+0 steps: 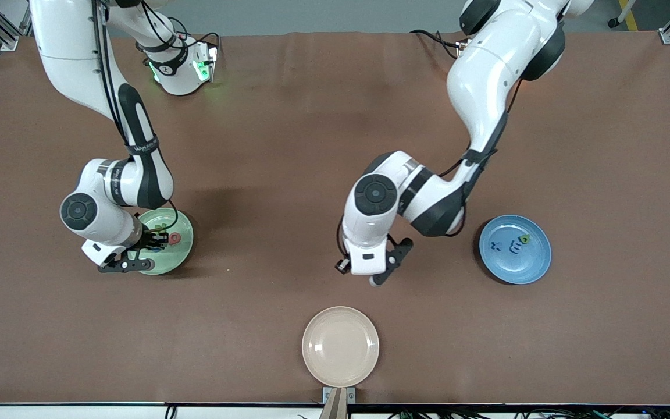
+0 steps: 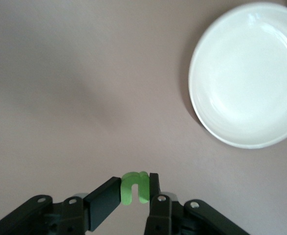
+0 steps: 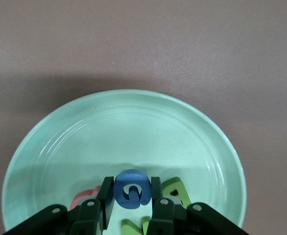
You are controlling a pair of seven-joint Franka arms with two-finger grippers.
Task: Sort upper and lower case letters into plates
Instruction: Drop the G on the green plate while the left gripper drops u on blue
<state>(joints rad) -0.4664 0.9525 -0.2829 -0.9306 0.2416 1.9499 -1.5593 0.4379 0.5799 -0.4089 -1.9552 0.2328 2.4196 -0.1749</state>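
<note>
Both claws hold a letter, and each still has to drop it in a plate.

The right claw (image 3: 128,192) pinches the blue G (image 3: 131,190) right over the pale green plate (image 3: 60,147), so it only has to let go. The left claw (image 2: 133,192) pinches the green u (image 2: 135,187) over bare tabletop (image 1: 288,145). The blue plate (image 1: 535,265) lies off toward the left arm's end, so the left arm is the one near it. The cream plate (image 2: 246,73) is not for letters.
</note>
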